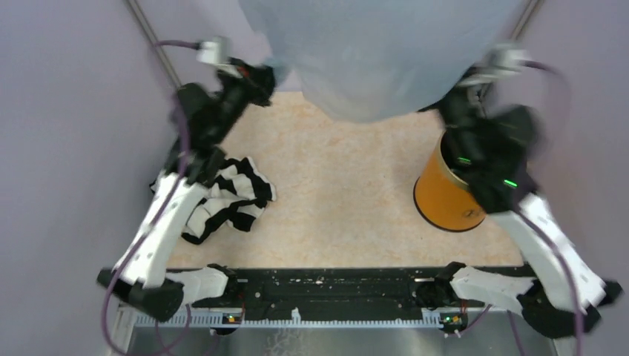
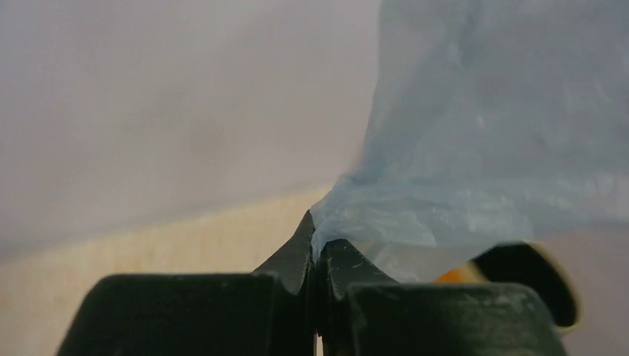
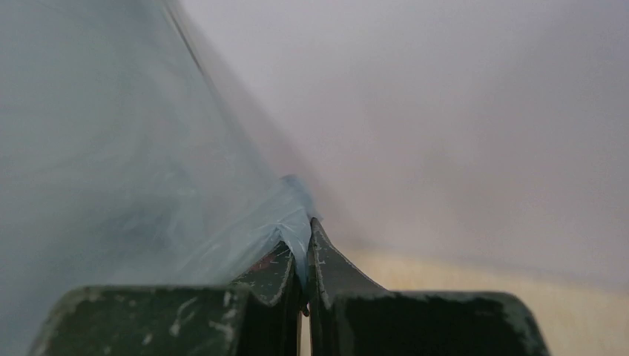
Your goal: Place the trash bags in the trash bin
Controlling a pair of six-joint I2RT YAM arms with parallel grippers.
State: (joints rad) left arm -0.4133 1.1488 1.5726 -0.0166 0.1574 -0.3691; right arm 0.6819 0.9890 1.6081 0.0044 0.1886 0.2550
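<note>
Bag (image 1: 378,59) hangs stretched between my two hands over the far side of the worktop (image 1: 341,200), lifted clear of it, one edge pinched in my left fingers (image 1: 259,76) and the opposite edge in my right fingers (image 1: 469,80). Its rounded lower end sags toward the middle, up and to the left of the bin (image 1: 443,199), not inside it. The bin stands upright on the right side of the worktop, and my right arm covers most of its mouth from above. The top of the bag is cut off by the upper edge of the overhead view, so I cannot tell how far it extends. Through my left wrist camera the bag (image 2: 482,148) fills the right half, and below it I see only a blurred sliver of orange and black rim of the bin (image 2: 530,276). My left fingers (image 2: 314,236) are pressed together with a fold of the film caught at their tips. My right fingers (image 3: 305,239) are likewise closed on a bunched corner of the bag (image 3: 111,163), which blanks out everything to that side. Striped cloth (image 1: 231,194) lies heaped on the left, beside my left arm.
</note>
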